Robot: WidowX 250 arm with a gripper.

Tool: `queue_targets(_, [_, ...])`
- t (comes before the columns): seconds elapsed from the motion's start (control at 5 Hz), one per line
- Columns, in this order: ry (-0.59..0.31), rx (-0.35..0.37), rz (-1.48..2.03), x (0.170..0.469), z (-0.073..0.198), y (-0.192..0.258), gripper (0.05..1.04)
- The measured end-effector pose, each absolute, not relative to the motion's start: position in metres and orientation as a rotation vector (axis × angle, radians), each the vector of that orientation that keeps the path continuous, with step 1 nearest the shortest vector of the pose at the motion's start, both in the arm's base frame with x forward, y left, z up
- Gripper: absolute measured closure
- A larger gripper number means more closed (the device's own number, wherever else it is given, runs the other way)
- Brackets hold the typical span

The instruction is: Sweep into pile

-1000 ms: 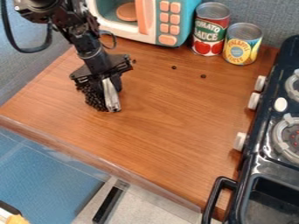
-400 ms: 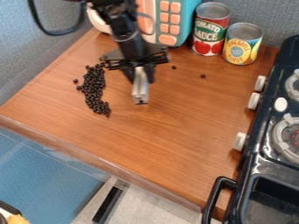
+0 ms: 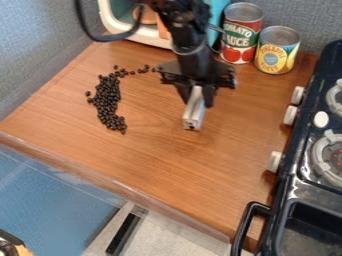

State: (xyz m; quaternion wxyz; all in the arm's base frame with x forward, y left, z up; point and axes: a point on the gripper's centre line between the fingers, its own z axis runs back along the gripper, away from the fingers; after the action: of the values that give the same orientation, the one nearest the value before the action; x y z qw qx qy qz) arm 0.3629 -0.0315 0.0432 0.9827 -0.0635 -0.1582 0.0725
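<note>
Pinches silver tool (image 3: 194,115) in gripper (image 3: 196,102), closed narrow around it, tip down, likely for use as a blade; hangs apart from beans (image 3: 107,102), heaped lengthwise on counter (image 3: 167,165); farther back, shows strays (image 3: 142,70) trailing thinly off, probably needing a sweep inward.

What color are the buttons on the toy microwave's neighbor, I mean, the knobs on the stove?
White, seen best in the camera view: the knobs.
</note>
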Motion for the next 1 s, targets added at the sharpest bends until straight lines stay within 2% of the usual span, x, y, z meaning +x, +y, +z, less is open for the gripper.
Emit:
queue_targets(0.4, [-0.267, -0.110, 0.078, 0.378, 0.017, -0.064, 0.700])
queue_targets(1.0, [-0.309, -0.102, 0.142, 0.415, 0.015, -0.073, 0.700])
